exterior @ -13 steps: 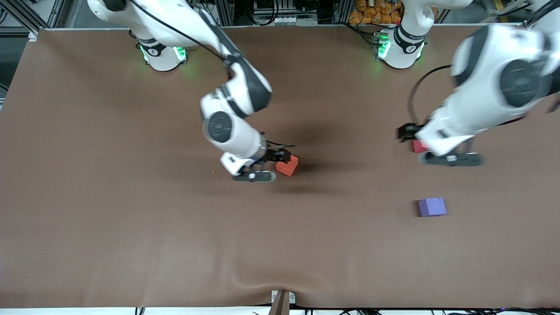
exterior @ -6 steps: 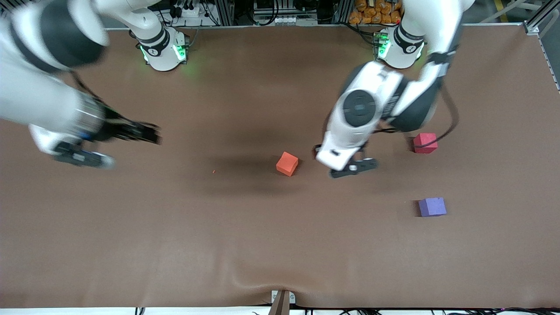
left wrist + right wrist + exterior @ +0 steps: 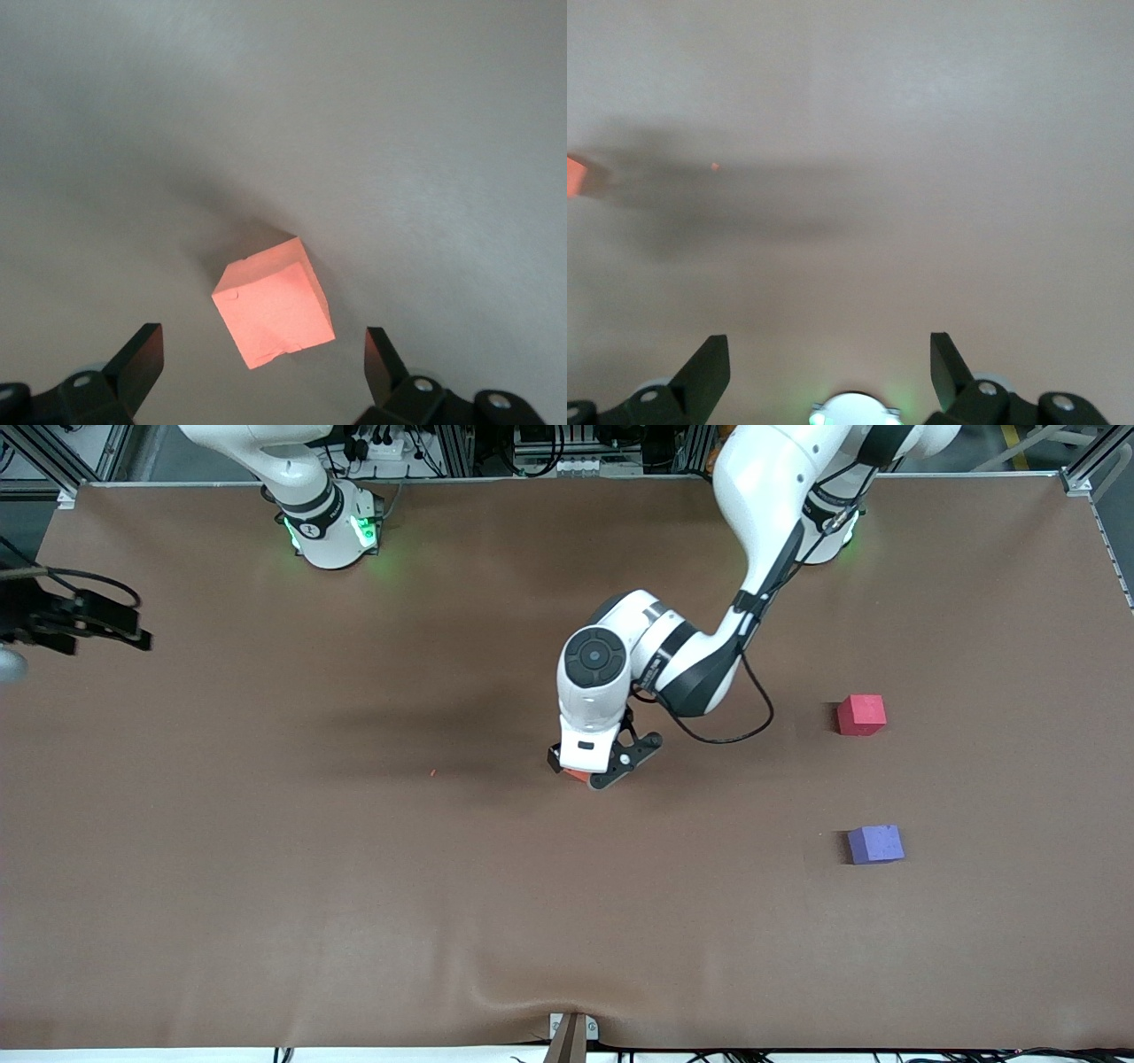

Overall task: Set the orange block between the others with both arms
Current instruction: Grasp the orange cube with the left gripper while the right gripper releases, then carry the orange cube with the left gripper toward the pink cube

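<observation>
The orange block (image 3: 575, 775) lies mid-table, mostly hidden under my left arm's wrist. My left gripper (image 3: 595, 771) hangs just above it, open. In the left wrist view the orange block (image 3: 273, 301) sits turned at an angle, just ahead of the open left gripper (image 3: 262, 343), touching neither finger. The red-pink cube (image 3: 861, 715) and the purple cube (image 3: 875, 844) stand toward the left arm's end of the table, the purple one nearer the front camera. My right gripper (image 3: 120, 631) is open at the table's edge at the right arm's end, with nothing in it (image 3: 828, 350).
A tiny orange crumb (image 3: 432, 772) lies on the brown table cover (image 3: 354, 886). A fold in the cover bulges near the front edge (image 3: 532, 992). The right arm's green-lit base (image 3: 852, 409) shows between the right gripper's fingers.
My left arm swung from beside the red-pink cube to over the orange block. My right arm drew away from the orange block to the table's edge. None of the cubes moved.
</observation>
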You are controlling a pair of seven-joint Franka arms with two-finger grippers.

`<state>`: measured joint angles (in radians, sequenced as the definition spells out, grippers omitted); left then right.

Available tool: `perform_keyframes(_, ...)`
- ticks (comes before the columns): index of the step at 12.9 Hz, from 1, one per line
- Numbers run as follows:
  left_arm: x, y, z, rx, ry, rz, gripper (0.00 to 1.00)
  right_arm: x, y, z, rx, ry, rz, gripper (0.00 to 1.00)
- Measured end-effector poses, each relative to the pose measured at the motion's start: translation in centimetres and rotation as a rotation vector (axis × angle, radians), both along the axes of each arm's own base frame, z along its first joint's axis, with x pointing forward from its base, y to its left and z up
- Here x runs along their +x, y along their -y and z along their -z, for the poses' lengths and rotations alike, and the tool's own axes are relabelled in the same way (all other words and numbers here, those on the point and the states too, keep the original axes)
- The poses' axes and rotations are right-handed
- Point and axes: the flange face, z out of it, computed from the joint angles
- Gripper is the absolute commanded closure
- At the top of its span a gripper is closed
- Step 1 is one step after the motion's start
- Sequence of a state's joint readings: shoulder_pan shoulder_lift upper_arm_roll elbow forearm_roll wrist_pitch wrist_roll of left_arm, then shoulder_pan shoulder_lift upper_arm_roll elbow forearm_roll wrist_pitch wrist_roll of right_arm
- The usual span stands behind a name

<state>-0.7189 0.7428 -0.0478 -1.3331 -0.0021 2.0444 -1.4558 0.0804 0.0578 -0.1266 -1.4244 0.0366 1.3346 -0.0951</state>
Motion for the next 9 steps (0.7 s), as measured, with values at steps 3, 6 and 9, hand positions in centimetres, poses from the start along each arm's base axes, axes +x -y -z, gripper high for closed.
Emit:
perform_keyframes(3,-1.0,0.7,2.4,0.031,-0.023,-0.144,0.0,-0.1,-0.4,0.0,-0.016,-0.006,-0.028,0.0)
perform_keyframes(6,-1.8,1.6,4.8,0.043,-0.026,-0.264,0.0,-0.2,-0.6,0.0,-0.018,-0.01,-0.033,0.0)
perform_keyframes(9,-1.6,1.8,6.1,0.026,-0.009,-0.319,0.0,-0.2,0.0,0.1,-0.016,-0.012,-0.029,0.0)
